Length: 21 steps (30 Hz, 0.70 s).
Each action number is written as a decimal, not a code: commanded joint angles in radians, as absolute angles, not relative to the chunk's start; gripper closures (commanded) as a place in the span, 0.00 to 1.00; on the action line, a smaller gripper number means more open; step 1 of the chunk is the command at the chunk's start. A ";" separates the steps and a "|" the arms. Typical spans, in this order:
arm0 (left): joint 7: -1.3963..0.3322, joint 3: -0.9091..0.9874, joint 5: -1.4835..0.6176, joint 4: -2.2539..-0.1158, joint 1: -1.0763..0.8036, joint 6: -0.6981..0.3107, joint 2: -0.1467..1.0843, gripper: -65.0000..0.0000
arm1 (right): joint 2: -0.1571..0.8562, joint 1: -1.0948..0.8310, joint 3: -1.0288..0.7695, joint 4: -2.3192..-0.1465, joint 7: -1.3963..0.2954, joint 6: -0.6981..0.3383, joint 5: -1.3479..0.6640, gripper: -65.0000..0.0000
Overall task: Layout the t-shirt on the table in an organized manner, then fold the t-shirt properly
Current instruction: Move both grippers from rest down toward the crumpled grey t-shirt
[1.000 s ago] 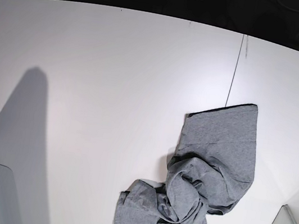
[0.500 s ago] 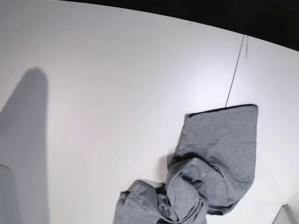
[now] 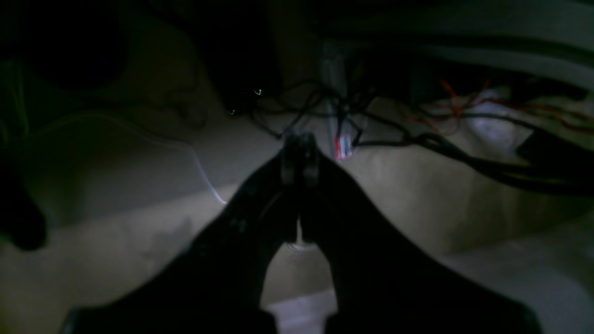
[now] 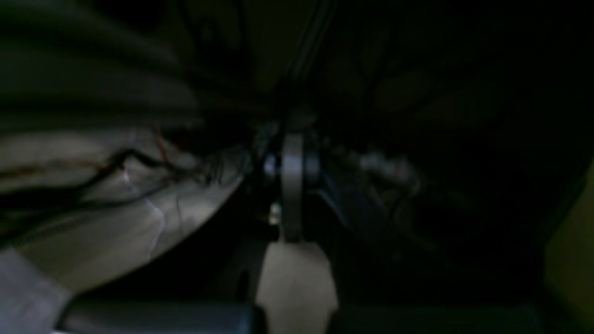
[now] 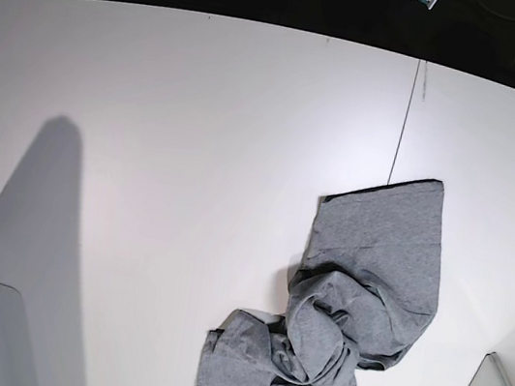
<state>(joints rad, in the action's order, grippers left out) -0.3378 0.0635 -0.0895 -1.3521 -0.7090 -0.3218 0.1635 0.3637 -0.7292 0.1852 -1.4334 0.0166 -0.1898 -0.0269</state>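
Table (image 5: 200, 125): white, broad, mostly bare.
T-shirt (image 5: 360, 288): crumpled, long axis from far-right corner to near-centre edge; lies on base view's right, so the left arm is judged nearer.
Left gripper (image 3: 299, 157): fingers closed, empty, well apart from cloth.
Right gripper (image 4: 291, 185): closed, empty.
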 commanded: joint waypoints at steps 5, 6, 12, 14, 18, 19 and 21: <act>-0.379 0.187 -0.197 -1.623 -0.831 -0.326 0.196 1.00 | 0.432 -0.819 0.184 -1.694 0.022 -0.198 -0.035 1.00; -0.387 0.212 -0.211 -1.674 -0.853 -0.326 0.204 1.00 | 0.440 -0.827 0.183 -1.737 0.014 -0.198 -0.035 1.00; -0.422 0.357 -0.306 -1.945 -0.949 -0.356 0.266 1.00 | 0.465 -0.791 0.183 -1.899 -0.012 -0.198 -0.099 1.00; -0.423 0.389 -0.346 -2.008 -0.949 -0.364 0.287 1.00 | 0.464 -0.749 0.183 -1.911 -0.012 -0.199 -0.118 1.00; -0.423 0.394 -0.440 -2.062 -0.886 -0.363 0.354 0.95 | 0.446 -0.638 0.183 -1.911 -0.061 -0.198 -0.124 1.00; -0.424 0.391 -0.452 -2.060 -0.863 -0.363 0.373 0.89 | 0.436 -0.607 0.183 -1.911 -0.093 -0.198 -0.124 1.00; -0.424 0.390 -0.463 -2.049 -0.811 -0.361 0.410 0.76 | 0.414 -0.535 0.183 -1.911 -0.168 -0.198 -0.124 1.00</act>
<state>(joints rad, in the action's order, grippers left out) -0.4446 0.3824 -0.4572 -2.0377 -0.8036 -0.3676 0.4000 0.4080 -0.5365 0.1856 -1.8919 -0.2039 -0.1974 -0.1177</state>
